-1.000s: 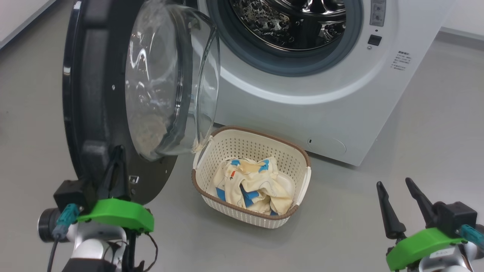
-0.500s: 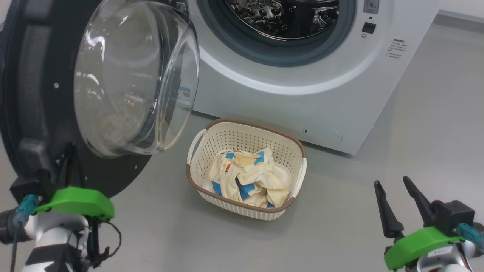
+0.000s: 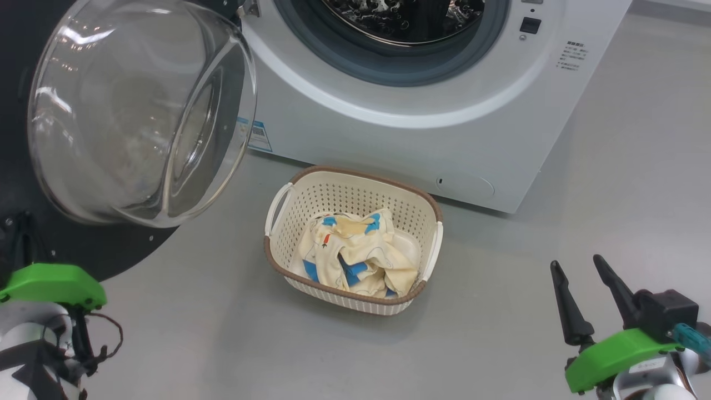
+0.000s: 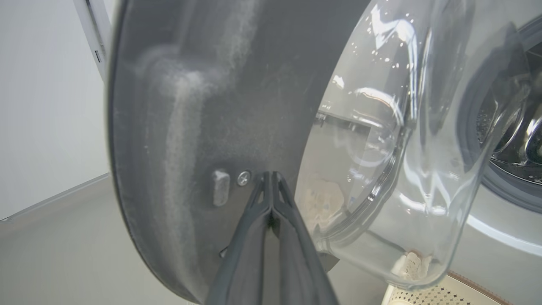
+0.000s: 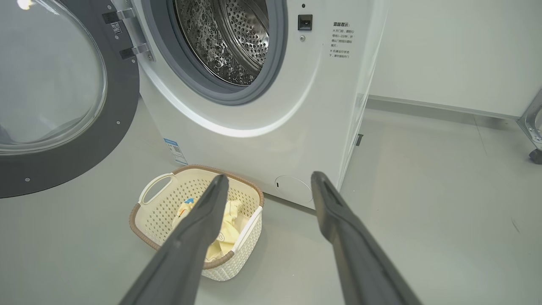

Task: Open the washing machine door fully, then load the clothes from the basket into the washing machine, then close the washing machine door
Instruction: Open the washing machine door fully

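Observation:
The washing machine [image 3: 389, 128] stands at the back with its steel drum [image 3: 405, 16] exposed. The washing machine door [image 3: 128, 244] hangs wide open at the left, its glass bowl [image 3: 139, 111] bulging towards me. My left gripper [image 4: 271, 174] is shut, its tips resting on the door's dark inner face [image 4: 190, 106] beside a screw; in the head view the left gripper [image 3: 21, 222] sits at the door's lower edge. The basket [image 3: 355, 173] stands on the floor before the machine and holds the clothes [image 3: 355, 255]. My right gripper [image 3: 576, 264] stands open and empty, low at the right, well clear of the basket.
The floor [image 3: 527, 222] is plain grey. In the right wrist view the open fingers [image 5: 221, 182] frame the basket [image 5: 169, 199] and the machine's front [image 5: 305, 106]. A white wall [image 5: 444, 51] runs behind, and a wheeled metal leg [image 5: 534, 127] stands far right.
The door has swung further open to the left, with my shut left gripper moving along against it. The head camera has shifted. The right gripper, basket and clothes stay put.

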Tool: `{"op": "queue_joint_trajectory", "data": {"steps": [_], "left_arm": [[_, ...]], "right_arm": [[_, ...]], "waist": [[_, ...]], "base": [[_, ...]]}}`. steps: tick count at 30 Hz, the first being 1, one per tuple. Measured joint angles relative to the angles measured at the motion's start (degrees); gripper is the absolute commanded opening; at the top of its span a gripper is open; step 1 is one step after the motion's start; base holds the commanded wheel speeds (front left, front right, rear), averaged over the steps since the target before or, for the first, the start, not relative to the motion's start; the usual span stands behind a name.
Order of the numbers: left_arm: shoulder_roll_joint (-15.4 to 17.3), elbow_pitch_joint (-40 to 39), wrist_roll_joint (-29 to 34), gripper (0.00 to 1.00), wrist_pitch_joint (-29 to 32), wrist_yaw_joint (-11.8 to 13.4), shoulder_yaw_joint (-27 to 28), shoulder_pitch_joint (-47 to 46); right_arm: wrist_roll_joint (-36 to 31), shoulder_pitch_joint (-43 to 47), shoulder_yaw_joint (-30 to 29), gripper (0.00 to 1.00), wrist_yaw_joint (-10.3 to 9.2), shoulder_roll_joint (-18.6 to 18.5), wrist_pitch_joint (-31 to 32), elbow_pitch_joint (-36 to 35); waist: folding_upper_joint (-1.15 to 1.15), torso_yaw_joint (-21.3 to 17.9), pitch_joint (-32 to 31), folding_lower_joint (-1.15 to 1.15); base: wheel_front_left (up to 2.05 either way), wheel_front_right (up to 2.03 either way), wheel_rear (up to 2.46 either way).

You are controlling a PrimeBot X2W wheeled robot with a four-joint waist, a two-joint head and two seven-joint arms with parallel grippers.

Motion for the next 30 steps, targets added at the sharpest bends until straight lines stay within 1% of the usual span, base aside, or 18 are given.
{"op": "queue_joint_trajectory", "data": {"steps": [11, 17, 22, 25, 30], "left_arm": [[1.22, 8.22, -0.12, 0.00, -1.81, -0.07, 2.34, -3.69], [1.14, 9.77, -0.02, 0.00, -1.88, -0.12, 2.85, -3.75], [0.44, 7.12, 1.52, 0.00, -1.88, -0.13, 3.78, -3.60], [-0.59, 4.47, 2.15, 0.00, -1.89, -0.18, 4.67, -2.93], [-2.82, -0.74, 3.25, 0.00, -1.90, -0.19, 5.71, 1.18]], "right_arm": [[-0.01, -0.83, 0.11, 1.00, 0.00, 0.00, 0.52, -0.10], [0.00, -0.78, 0.64, 1.00, 0.00, 0.00, 0.54, -0.40], [0.01, -0.76, 0.64, 1.00, 0.00, 0.00, 0.54, -0.40], [0.01, -0.74, 0.58, 1.00, 0.00, 0.00, 0.53, -0.40], [0.11, -0.73, 0.08, 1.00, 0.00, 0.00, 0.51, -0.26]], "waist": [[0.00, -0.53, -0.51, 0.00], [0.00, -0.70, -1.07, 0.00], [0.00, -0.66, -1.28, 0.00], [0.00, -0.69, -1.43, 0.00], [0.00, -0.82, -1.70, 0.00]], "base": [[0.00, 0.00, 0.00], [0.00, 0.00, 0.00], [0.00, 0.00, 0.00], [0.00, 0.00, 0.00], [0.00, 0.00, 0.00]]}}
